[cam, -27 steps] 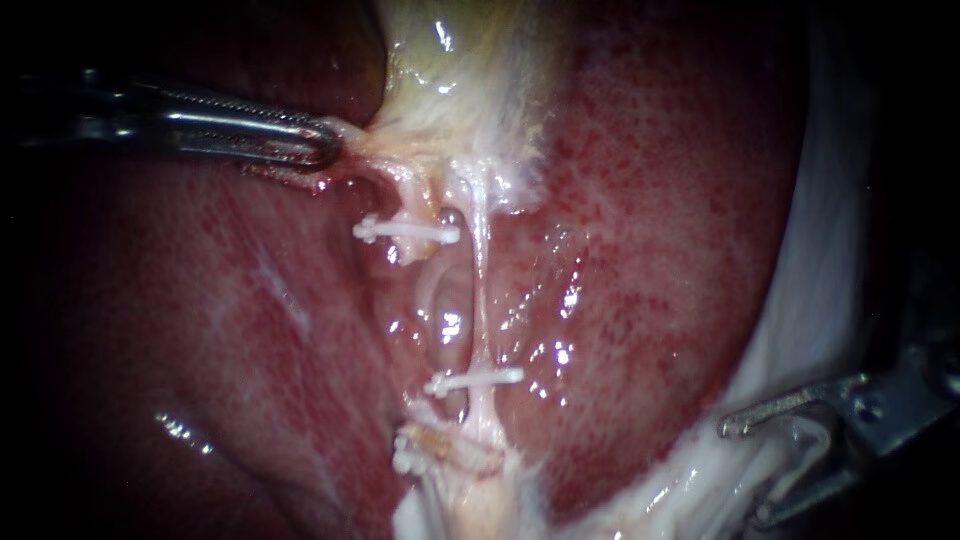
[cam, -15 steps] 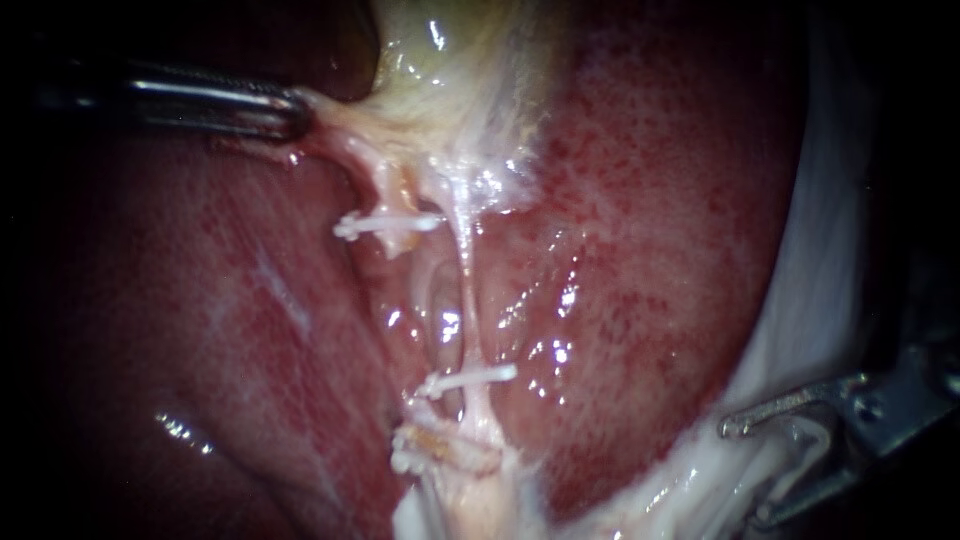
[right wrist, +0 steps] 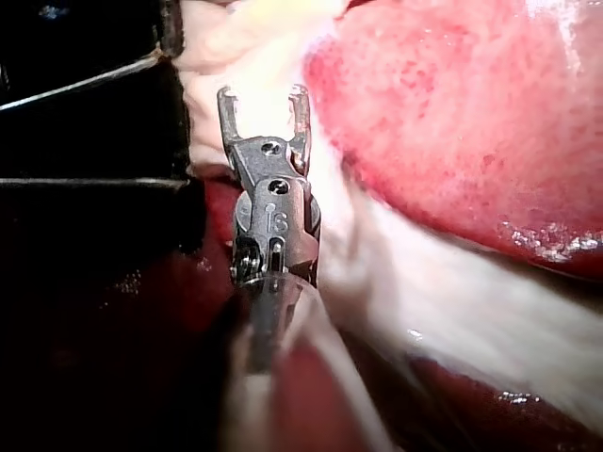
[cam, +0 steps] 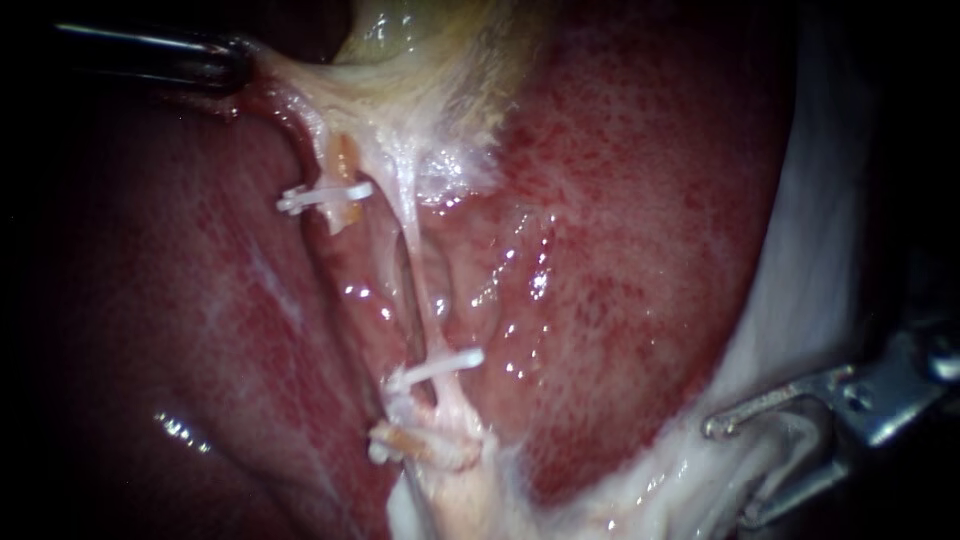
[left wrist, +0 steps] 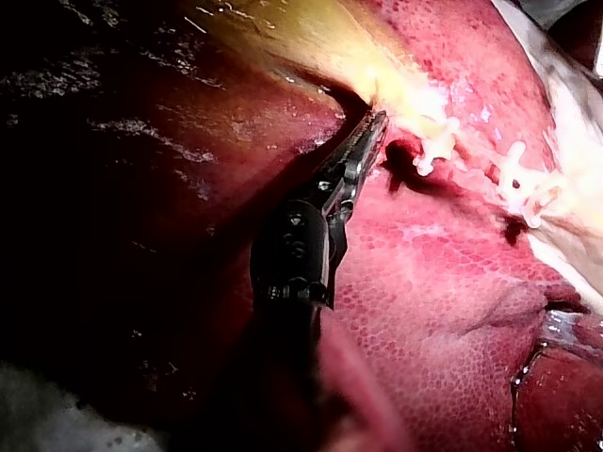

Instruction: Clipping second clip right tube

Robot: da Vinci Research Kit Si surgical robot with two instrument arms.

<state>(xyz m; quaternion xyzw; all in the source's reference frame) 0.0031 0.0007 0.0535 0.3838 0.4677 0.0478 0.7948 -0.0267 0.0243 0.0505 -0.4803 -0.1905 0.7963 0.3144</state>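
Observation:
My left instrument [cam: 238, 62] comes in at the upper left, its jaws shut on the pale edge of the gallbladder [cam: 420, 70], which is drawn taut. In the left wrist view the same jaws [left wrist: 375, 121] pinch that pale tissue. Two tubes run down from the gallbladder. The left tube [cam: 322, 150] carries a white clip [cam: 322, 196]. The thin right tube [cam: 422, 295] carries a white clip [cam: 437, 369] low down. A third clip [cam: 385, 446] sits below it. My right instrument [cam: 735, 475] waits at the lower right, well away from the tubes, with its jaws open [right wrist: 263, 94].
Red liver [cam: 620, 220] surrounds the tubes on both sides. A band of white tissue [cam: 810, 300] runs along the right, and the right instrument lies over it. Wet glints mark the hollow between the tubes.
My left instrument has pulled the gallbladder edge up and to the left. The right tube has stretched and slanted, and the upper clip has moved up and left. The right instrument has barely moved.

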